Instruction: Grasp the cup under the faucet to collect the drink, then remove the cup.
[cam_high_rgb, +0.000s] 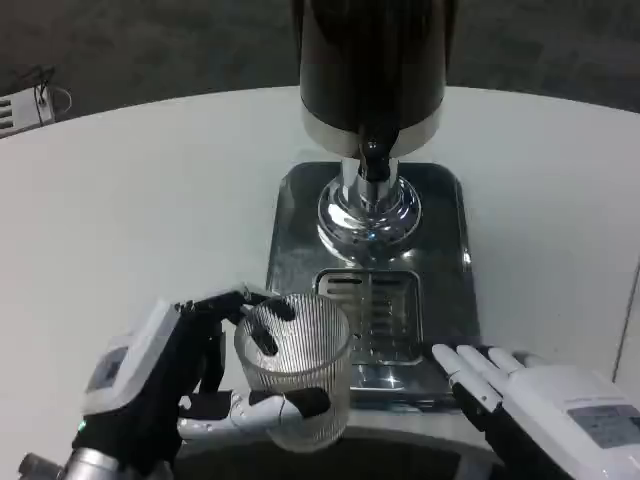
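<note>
Fingers of left robot hand (175, 385) wrapped round ribbed clear cup (294, 365), at near edge of drip tray (368, 250). Right robot hand (530, 400) flat, fingers apart, above bench (130, 220). Beyond, faucet (374, 158) under dark dispenser (372, 60).

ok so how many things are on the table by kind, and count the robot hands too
Cups: 1, a clear ribbed cup, held by the left hand.
Drink dispensers: 1, a dark dispenser with a faucet.
Drip trays: 1, a metal drip tray under it.
Hands: 2, counting the right hand, which holds nothing.
Total: 5
</note>
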